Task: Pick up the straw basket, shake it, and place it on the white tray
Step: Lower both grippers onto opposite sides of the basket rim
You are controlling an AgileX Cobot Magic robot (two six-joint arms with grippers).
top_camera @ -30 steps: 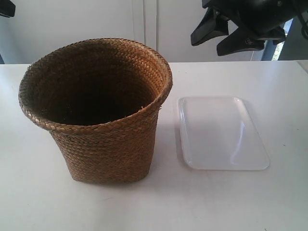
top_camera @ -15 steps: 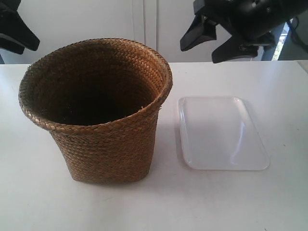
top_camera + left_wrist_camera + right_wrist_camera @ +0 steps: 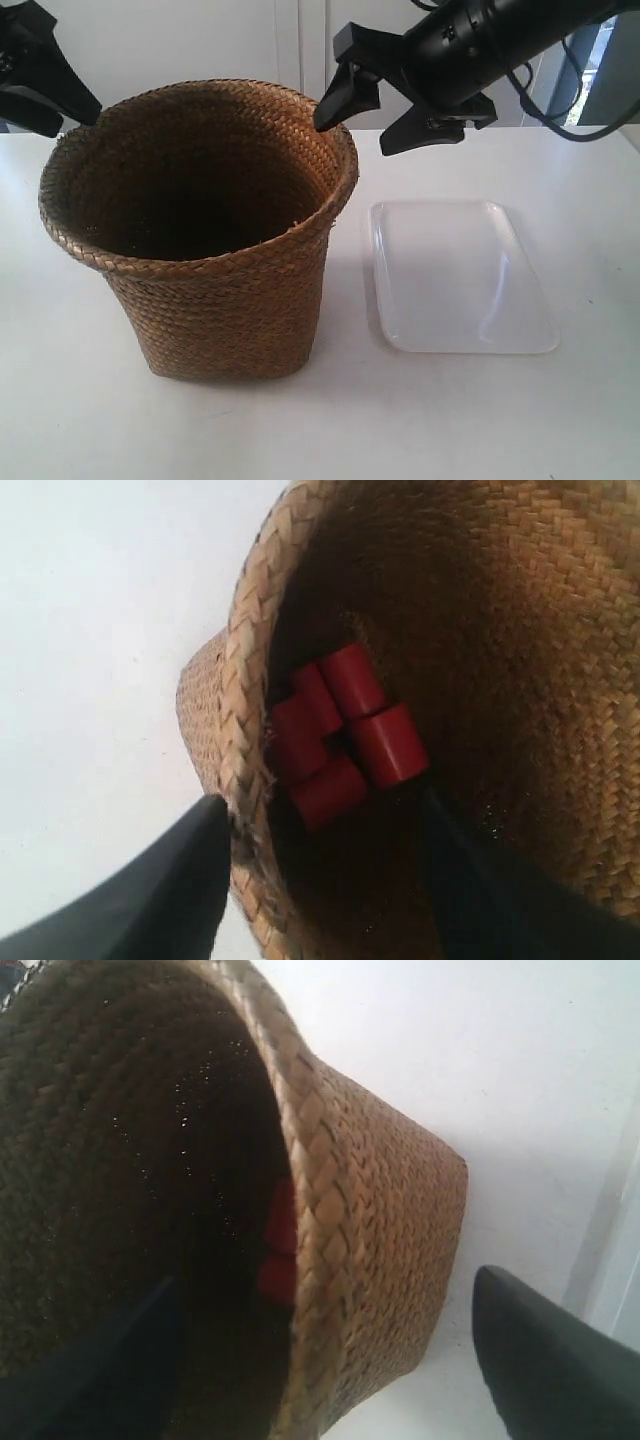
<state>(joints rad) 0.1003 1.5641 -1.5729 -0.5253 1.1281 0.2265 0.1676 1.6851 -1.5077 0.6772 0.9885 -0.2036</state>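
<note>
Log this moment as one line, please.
pre-grasp | left gripper open, fingers straddling straw basket rim | right gripper open, straddling rim | straw basket on table, red cylinders inside | white tray empty

light: bright, even | glare: white tray (image 3: 470, 300) sheen | straw basket (image 3: 190, 200) interior dark | wrist views soft

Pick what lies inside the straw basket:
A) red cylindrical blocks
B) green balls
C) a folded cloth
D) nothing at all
A: the left wrist view looks down into the straw basket and shows several red cylindrical blocks clustered at its bottom.
</note>
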